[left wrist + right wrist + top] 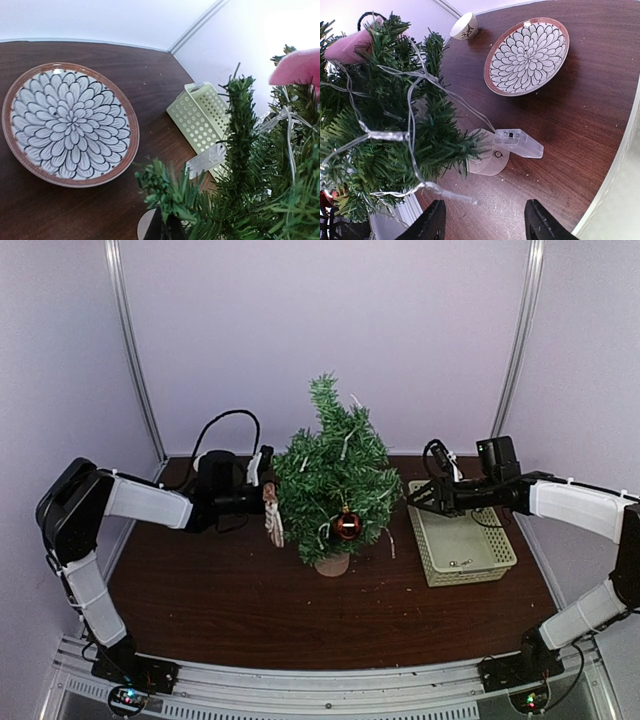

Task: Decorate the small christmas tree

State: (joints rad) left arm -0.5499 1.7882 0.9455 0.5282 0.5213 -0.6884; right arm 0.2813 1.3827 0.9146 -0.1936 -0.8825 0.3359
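Observation:
The small christmas tree (pixel 335 475) stands mid-table on its pale base (pixel 332 564), strung with a clear light wire and bearing a red ball (pixel 347 525). My left gripper (pixel 266 492) is at the tree's left side, and a beige ornament (pixel 273 522) hangs from its tip. In the left wrist view its fingers (pixel 167 231) stand together against a branch tip. My right gripper (pixel 413 498) is open and empty by the tree's right side, and its wrist view (pixel 487 222) shows it above the table near the base (pixel 490 159).
A pale green basket (pixel 462 540) stands right of the tree and also shows in the left wrist view (pixel 200 117). A flower-patterned plate (pixel 527 55), a small cup (pixel 465 26) and the clear battery box (pixel 520 143) lie on the table. A pink object (pixel 300 65) sits high in the branches.

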